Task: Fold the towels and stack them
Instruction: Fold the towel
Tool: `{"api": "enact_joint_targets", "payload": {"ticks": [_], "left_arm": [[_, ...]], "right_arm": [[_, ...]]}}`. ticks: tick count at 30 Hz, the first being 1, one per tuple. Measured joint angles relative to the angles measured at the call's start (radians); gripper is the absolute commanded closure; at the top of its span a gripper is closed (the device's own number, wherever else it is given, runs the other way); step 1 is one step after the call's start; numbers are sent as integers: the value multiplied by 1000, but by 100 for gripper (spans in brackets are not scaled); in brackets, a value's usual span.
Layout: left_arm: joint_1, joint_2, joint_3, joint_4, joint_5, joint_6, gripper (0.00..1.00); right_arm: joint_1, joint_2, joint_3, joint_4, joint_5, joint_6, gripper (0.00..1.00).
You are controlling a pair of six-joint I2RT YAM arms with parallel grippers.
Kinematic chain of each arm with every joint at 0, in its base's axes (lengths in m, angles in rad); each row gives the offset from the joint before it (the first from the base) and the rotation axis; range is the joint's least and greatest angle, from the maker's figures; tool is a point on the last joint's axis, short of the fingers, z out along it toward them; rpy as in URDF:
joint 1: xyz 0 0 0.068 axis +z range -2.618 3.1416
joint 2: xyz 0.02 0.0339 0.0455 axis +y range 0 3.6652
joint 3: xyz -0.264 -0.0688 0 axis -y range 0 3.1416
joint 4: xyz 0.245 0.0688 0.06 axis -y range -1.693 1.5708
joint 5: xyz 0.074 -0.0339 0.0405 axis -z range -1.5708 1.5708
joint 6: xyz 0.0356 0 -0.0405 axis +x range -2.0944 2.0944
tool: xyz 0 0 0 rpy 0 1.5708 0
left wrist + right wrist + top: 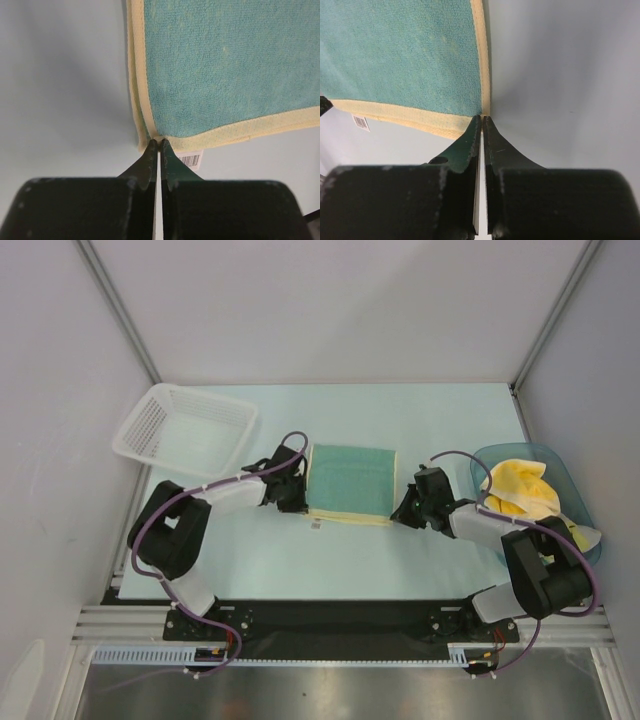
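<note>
On the pale-blue table (420, 410), the folded teal terry towel with yellow edging (350, 480) lies flat at its middle. The left gripper (158, 142) and right gripper (482, 119) are pinched closed at its near corners, perhaps barely catching cloth; a shallow bite could slip on lifting.

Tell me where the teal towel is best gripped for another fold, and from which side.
Grip the two near corners, coming from the near edge. The teal towel lies flat with its stacked yellow hems meeting there, so a low pinch catches all layers. The left gripper and right gripper appear pinched at those corners.
</note>
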Motion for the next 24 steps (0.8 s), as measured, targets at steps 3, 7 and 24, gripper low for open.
{"api": "enact_joint_targets", "payload": {"ticks": [3,7,24], "left_arm": [[0,0,3,-5,0,0,100],[0,0,16,-34,-3,0,100],[0,-35,54,-143,-79,45,100]], "right_arm": [[0,0,-2,8,-6,0,100],[0,-6,-2,8,-17,-14,100],[0,-95,-50,10,-146,-19,100]]}}
